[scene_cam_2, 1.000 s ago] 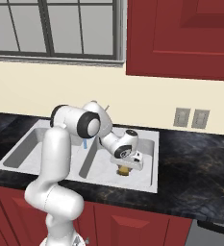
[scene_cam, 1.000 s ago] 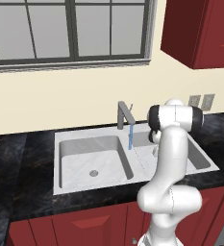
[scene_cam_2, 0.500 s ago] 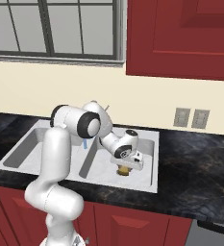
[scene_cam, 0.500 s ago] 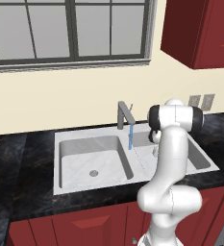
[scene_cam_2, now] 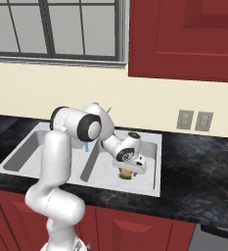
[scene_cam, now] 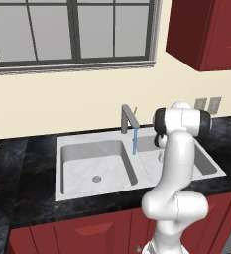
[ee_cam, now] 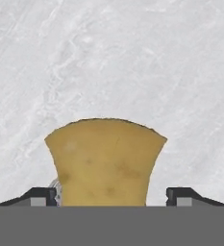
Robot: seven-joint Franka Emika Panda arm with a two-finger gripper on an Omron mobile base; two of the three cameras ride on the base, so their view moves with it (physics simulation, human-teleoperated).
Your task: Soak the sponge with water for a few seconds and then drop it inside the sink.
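One small sponge (ee_cam: pixel 105 161) is the whole story here — a yellow-olive block sitting at the bottom centre of the hand view, with the pale marbled floor of the sink (ee_cam: pixel 108 57) spread behind it. By the look of it, it should be light and soft, likely to squash under pressure and a bit slick once wet; a hold across its narrower sides seems the sensible place to take it. In the right base view the claw (scene_cam_2: pixel 127 171) hangs low over the right basin, just right of frame centre, with the sponge (scene_cam_2: pixel 126 173) tucked under it. The fingertips (ee_cam: pixel 39 194) sit either side of the block, set wider than it, not yet pinching it — a gap shows on the right at the frame's bottom edge. The water (scene_cam: pixel 134 140) runs in a thin blue line at centre frame in the left base view, apart from the claw.
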